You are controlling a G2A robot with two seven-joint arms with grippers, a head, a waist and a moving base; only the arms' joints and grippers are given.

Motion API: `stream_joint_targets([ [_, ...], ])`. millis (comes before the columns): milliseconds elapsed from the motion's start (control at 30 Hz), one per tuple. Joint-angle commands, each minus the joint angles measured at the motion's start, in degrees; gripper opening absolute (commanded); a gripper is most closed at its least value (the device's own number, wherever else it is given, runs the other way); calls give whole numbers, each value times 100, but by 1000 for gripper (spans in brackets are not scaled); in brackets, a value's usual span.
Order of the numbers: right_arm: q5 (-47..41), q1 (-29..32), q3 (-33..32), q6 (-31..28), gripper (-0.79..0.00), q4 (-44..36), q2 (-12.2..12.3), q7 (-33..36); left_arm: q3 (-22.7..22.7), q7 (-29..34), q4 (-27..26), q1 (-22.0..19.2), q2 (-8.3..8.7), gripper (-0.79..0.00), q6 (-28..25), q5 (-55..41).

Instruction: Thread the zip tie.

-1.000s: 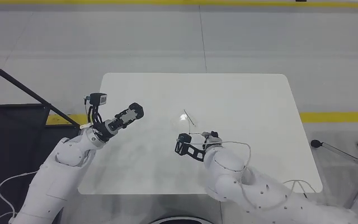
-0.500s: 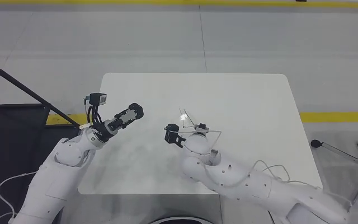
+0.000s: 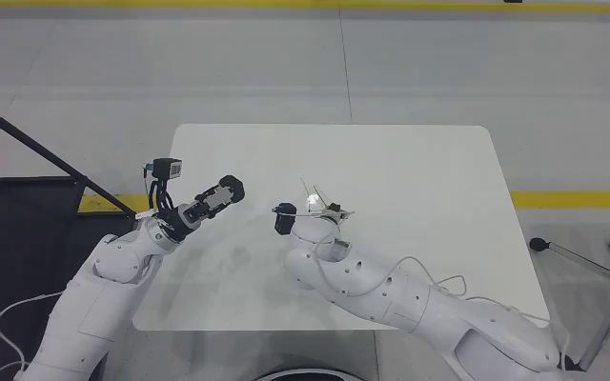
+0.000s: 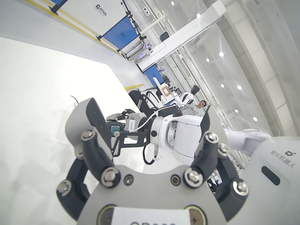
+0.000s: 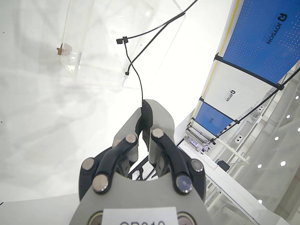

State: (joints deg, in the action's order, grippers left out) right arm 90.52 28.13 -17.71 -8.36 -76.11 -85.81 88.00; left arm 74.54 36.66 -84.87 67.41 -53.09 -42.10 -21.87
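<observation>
A thin black zip tie (image 5: pixel 131 64) runs from its small head down into my right gripper (image 5: pixel 144 105), which is shut on its strap well above the white table (image 3: pixel 429 171). A second black tie (image 5: pixel 154 36) crosses it and trails off toward the table's far side. From above, the right gripper (image 3: pixel 331 210) sits near the table's middle, with the tie (image 3: pixel 307 187) sticking out beyond it. My left gripper (image 3: pixel 225 190) hovers over the table's left part, open with nothing in it (image 4: pixel 149 108), facing the right gripper (image 4: pixel 114 127).
A clear plastic box stands under the ties, with a small brown scrap (image 5: pixel 59 50) at one corner. The table's right half and far side are bare white surface. A black panel (image 3: pixel 38 229) stands off the table's left edge.
The right arm has swung left and toward the far side, carrying the zip tie along in its gripper. The left arm has stayed still.
</observation>
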Motion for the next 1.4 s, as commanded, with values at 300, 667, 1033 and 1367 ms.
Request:
stream_joint_targets([
  [300,254,109,-194,-259,-730,382,-303,0,0,0,0,0,0,0,0,0],
  [667,634,380,-686,-380,-471,298,-429,0,0,0,0,0,0,0,0,0],
  [1033,895,1682,-2423,-839,-422,-1845,102,-67,0,0,0,0,0,0,0,0],
  [1367,857,3175,-4142,-1161,-89,-3632,504,-1035,0,0,0,0,0,0,0,0],
])
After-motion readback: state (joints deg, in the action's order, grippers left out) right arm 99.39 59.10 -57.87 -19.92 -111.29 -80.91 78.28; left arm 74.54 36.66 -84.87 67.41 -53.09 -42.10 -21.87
